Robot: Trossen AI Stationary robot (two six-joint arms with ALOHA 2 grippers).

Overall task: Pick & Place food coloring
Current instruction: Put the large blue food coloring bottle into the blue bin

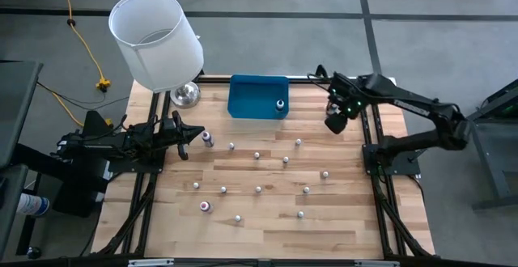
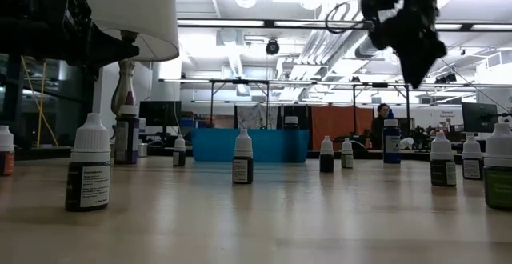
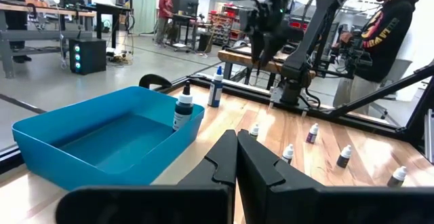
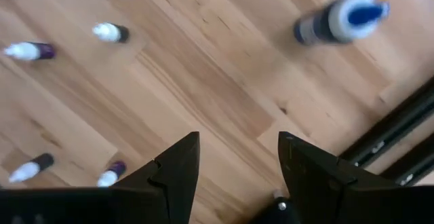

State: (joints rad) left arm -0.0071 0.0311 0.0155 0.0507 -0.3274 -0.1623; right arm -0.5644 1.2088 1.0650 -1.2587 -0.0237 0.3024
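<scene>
Several tiny white-capped food coloring bottles (image 1: 258,189) stand upright, scattered over the wooden table. One purple-bodied bottle (image 1: 207,139) stands just in front of my left gripper (image 1: 190,134). That gripper hovers high by the table's left edge, its fingers (image 3: 224,157) shut and empty. My right gripper (image 1: 333,125) hangs high over the far right of the table, open (image 4: 239,157), pointing down at bare wood, with nothing between its fingers. A dark bottle (image 3: 183,107) stands inside the blue tray (image 1: 243,99). A blue-capped bottle (image 4: 339,19) stands beside the tray.
A lamp with a white shade (image 1: 157,40) and a shiny metal base (image 1: 184,95) stands at the far left corner, next to the tray. Black frame rails (image 1: 371,137) run along both sides of the table. A person (image 3: 383,34) stands beyond the table's right side.
</scene>
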